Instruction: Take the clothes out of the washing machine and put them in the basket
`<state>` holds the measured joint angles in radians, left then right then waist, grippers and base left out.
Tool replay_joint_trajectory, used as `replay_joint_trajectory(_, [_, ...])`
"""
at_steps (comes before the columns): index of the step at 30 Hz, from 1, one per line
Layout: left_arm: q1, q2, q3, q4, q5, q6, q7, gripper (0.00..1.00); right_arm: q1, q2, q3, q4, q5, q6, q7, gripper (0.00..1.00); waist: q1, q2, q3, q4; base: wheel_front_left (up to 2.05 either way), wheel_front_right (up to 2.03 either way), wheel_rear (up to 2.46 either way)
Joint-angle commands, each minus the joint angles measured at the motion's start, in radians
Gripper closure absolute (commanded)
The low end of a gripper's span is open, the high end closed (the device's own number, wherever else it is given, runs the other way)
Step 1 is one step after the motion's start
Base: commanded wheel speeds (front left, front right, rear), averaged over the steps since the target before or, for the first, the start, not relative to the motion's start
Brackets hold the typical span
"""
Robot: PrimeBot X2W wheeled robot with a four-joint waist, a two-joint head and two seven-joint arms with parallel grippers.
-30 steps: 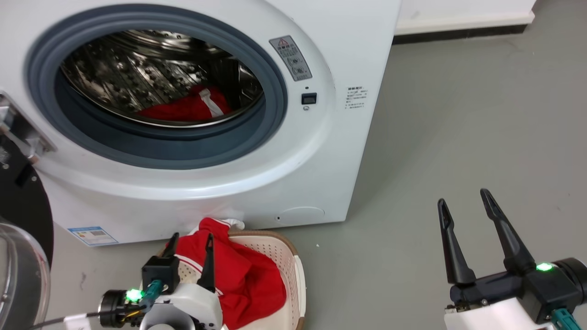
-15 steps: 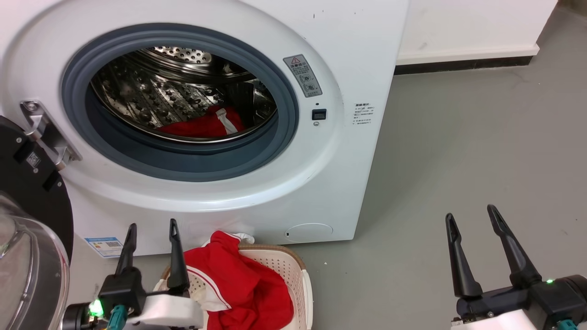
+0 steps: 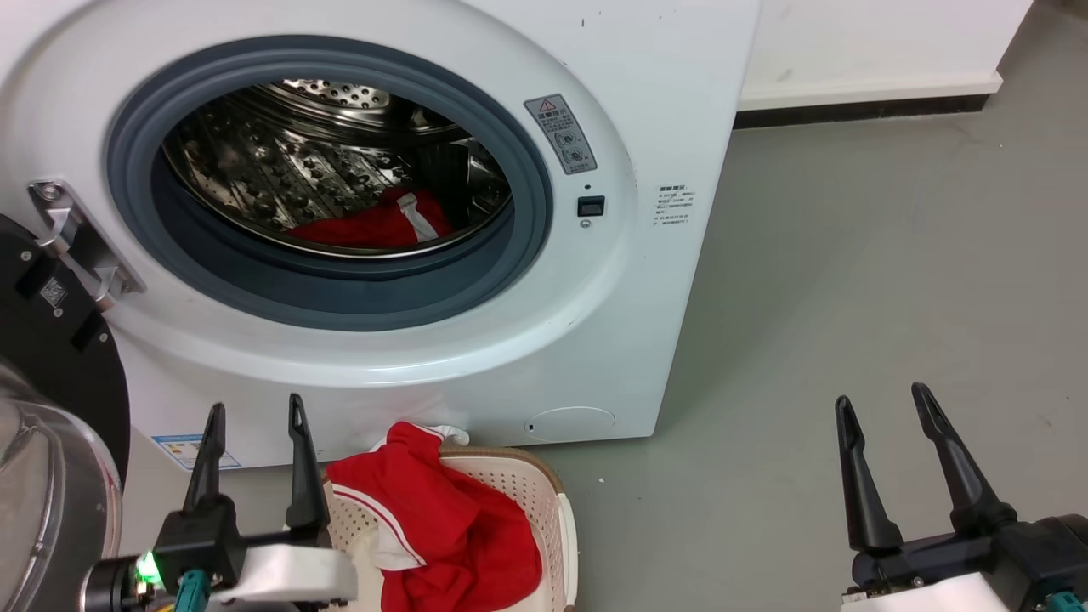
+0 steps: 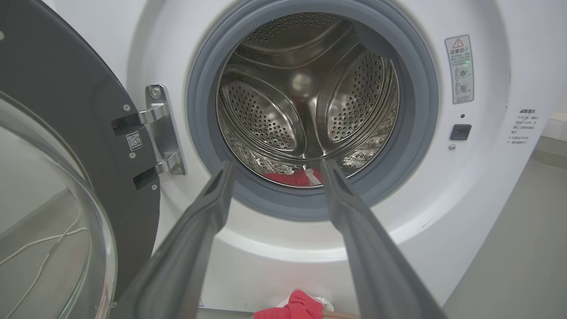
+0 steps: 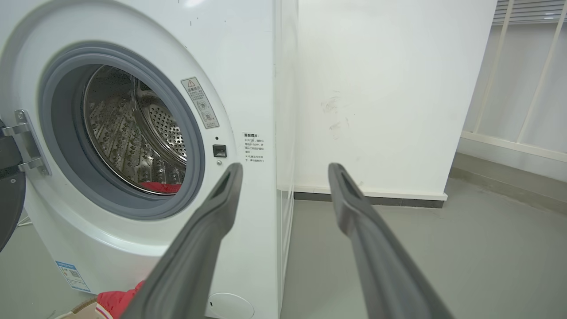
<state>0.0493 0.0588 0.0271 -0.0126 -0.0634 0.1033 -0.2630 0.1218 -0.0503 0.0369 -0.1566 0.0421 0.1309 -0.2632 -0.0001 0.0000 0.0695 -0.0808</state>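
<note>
The white washing machine (image 3: 646, 102) stands with its porthole open. A red garment with a white strip (image 3: 378, 225) lies at the bottom of the steel drum (image 3: 280, 170). On the floor below, the cream basket (image 3: 544, 501) holds more red clothes (image 3: 450, 527) with white stripes, which hang over its rim. My left gripper (image 3: 252, 416) is open and empty, left of the basket and below the porthole. In the left wrist view its fingers (image 4: 212, 199) point into the drum (image 4: 305, 88) toward the red garment (image 4: 294, 177). My right gripper (image 3: 884, 408) is open and empty over the floor at the lower right.
The black-framed glass door (image 3: 42, 476) hangs open at the left on its steel hinge (image 3: 72, 242). Grey floor (image 3: 850, 255) stretches right of the machine to a white wall with a dark skirting (image 3: 858, 110). White railings (image 5: 522, 71) stand at the far right.
The head camera has tilted up, showing more of the machine. My left gripper has pulled off the red clothes in the basket, moved left and turned toward the porthole.
</note>
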Motion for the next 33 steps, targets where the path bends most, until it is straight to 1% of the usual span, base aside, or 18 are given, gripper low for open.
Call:
replay_joint_trajectory(1, [-0.031,-0.001,0.003,0.005,0.011,-0.009,-0.002,0.0,-0.016,0.0,-0.001,0.0,0.007,0.0,-0.002,0.0,0.0001,0.0,0.009,-0.008,0.0,0.0,0.0])
replay_joint_trajectory(5, [-0.083,0.002,0.022,0.048,0.016,-0.029,-0.003,0.0,-0.031,0.0,0.002,-0.009,0.008,0.0,-0.002,0.0,0.0001,0.0,0.033,-0.022,0.0,0.0,0.0])
replay_joint_trajectory(12, [-0.263,0.036,0.055,0.153,0.016,-0.07,-0.003,0.0,-0.089,0.0,0.012,-0.03,0.014,0.0,-0.003,0.0,0.0001,0.0,0.116,-0.05,0.0,0.0,0.0])
replay_joint_trajectory(17, [-0.424,0.089,0.06,0.259,0.03,-0.103,-0.003,0.0,-0.137,0.0,0.021,-0.051,0.025,0.0,-0.002,0.0,0.0001,0.0,0.189,-0.078,0.0,0.0,0.0])
replay_joint_trajectory(25, [-0.698,0.19,0.041,0.49,0.055,-0.144,0.009,0.0,-0.202,0.0,0.028,-0.077,0.056,0.0,-0.002,0.0,0.0001,0.0,0.305,-0.131,0.0,0.0,0.0])
replay_joint_trajectory(26, [-0.698,0.19,0.041,0.49,0.055,-0.144,0.009,0.0,-0.202,0.0,0.028,-0.077,0.056,0.0,-0.002,0.0,0.0001,0.0,0.305,-0.131,0.0,0.0,0.0])
replay_joint_trajectory(33, [-0.933,0.271,0.012,0.631,0.071,-0.18,0.129,0.0,-0.25,0.0,0.029,-0.098,0.083,0.0,-0.002,0.0,0.0001,0.0,0.405,-0.175,0.0,0.0,0.0])
